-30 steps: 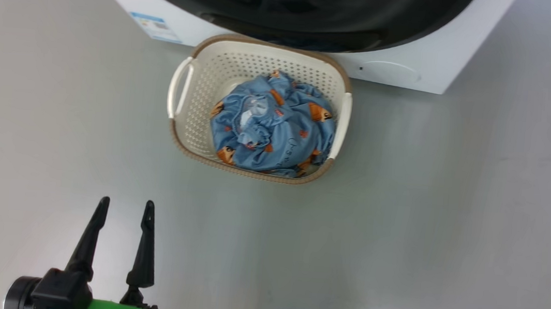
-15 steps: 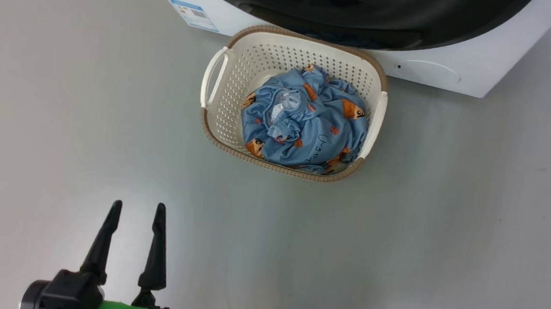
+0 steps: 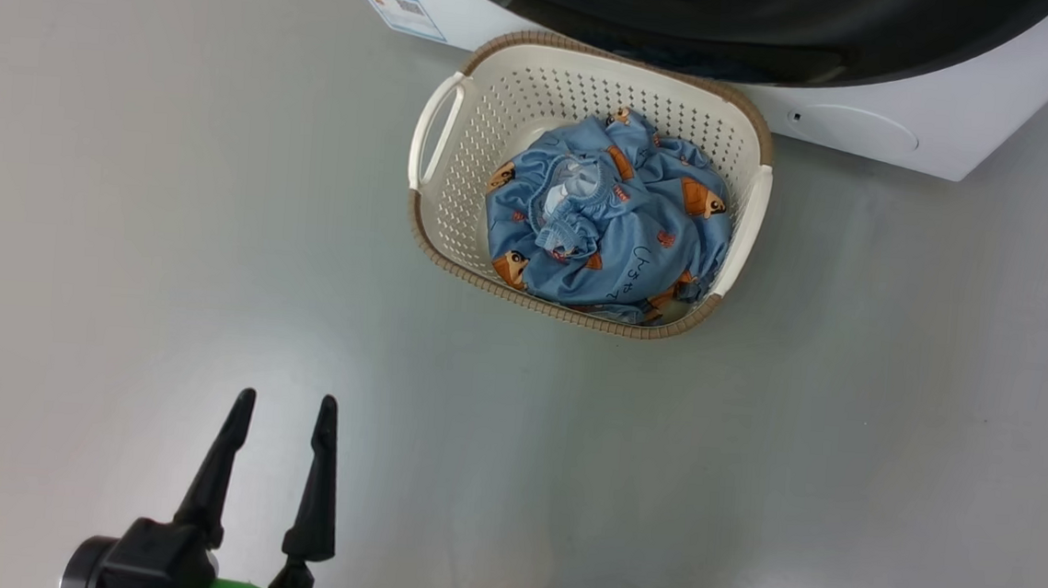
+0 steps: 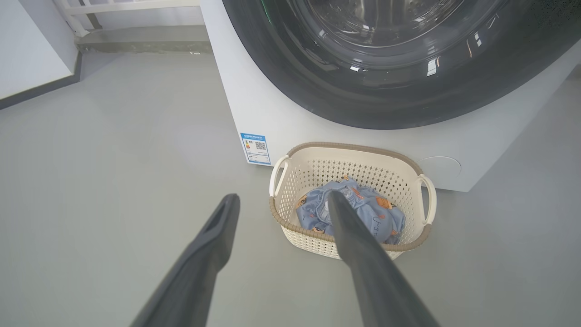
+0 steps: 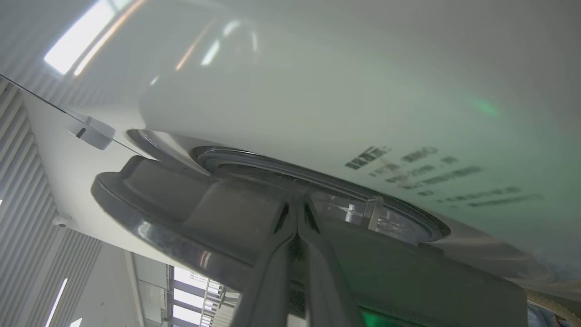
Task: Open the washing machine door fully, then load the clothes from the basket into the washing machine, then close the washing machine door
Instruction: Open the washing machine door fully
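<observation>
The left end effector (image 3: pixel 286 399) is hovering open above the floor (image 3: pixel 124 211). Ahead of its fingertips, the basket (image 3: pixel 501 99) is holding the clothes (image 3: pixel 612 226), just beside the washing machine (image 3: pixel 867 134). The right end effector (image 5: pixel 297 225) is pointing closed-fingered at the washing machine door (image 5: pixel 181 200).

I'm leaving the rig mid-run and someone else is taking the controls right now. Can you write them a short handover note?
Left gripper: open, empty, high over the floor, short of the basket.
Right gripper: fingers shut together at the rim of the washing machine door; whether it has a hold there is unclear.
The clothes lie bunched in the basket, which stands on the floor right in front of the washing machine.
Done: no step finished; the door is partly open.
Left: open the door fully, load the clothes, close the door.
</observation>
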Tool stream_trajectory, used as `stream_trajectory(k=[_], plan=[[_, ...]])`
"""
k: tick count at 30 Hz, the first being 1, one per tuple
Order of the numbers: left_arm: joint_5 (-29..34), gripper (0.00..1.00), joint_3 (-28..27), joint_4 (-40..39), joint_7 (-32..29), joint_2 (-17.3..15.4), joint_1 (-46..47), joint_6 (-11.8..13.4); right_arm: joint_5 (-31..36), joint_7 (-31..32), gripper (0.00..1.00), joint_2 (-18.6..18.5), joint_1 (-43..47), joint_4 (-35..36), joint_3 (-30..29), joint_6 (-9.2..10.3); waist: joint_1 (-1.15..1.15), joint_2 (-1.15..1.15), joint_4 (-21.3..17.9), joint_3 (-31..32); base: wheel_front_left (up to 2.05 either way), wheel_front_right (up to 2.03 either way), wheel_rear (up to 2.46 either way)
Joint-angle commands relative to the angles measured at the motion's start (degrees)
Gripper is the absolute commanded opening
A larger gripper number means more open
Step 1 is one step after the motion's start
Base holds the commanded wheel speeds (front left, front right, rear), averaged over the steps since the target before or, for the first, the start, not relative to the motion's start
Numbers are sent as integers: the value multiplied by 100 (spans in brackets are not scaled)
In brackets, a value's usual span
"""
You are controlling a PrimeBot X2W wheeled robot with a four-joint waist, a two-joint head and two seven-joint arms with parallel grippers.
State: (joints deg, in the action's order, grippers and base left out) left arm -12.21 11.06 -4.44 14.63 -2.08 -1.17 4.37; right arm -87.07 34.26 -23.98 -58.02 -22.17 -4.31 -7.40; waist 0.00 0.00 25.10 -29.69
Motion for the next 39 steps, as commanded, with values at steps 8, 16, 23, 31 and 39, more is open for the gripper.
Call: stream_trajectory(k=[8, 16, 23, 31, 39], plan=[[-98, 100, -112, -137, 37, -80, -100, 60, 106, 80, 0, -74, -296, 83, 293, -9, 0, 0, 31, -193, 0, 0, 0], [-165, 100, -150, -118, 37, -80, 45, 161, 39, 276, 0, 22, -348, 171, 660, -9, 0, 0, -44, -200, 0, 0, 0], [-187, 100, -261, -100, 37, -80, 169, 182, -21, 482, 0, 142, -236, 345, 992, -9, 0, 0, -214, -52, 0, 0, 0], [-272, 100, -392, -32, 37, -80, 251, 185, -49, 804, 0, 268, 189, 589, 1492, -9, 0, 0, -391, 297, 0, 0, 0], [-387, 100, -469, 45, 37, -80, 253, 190, -25, 1021, 0, 480, 672, 979, 2084, -9, 0, 0, -548, 691, 0, 0, 0]])
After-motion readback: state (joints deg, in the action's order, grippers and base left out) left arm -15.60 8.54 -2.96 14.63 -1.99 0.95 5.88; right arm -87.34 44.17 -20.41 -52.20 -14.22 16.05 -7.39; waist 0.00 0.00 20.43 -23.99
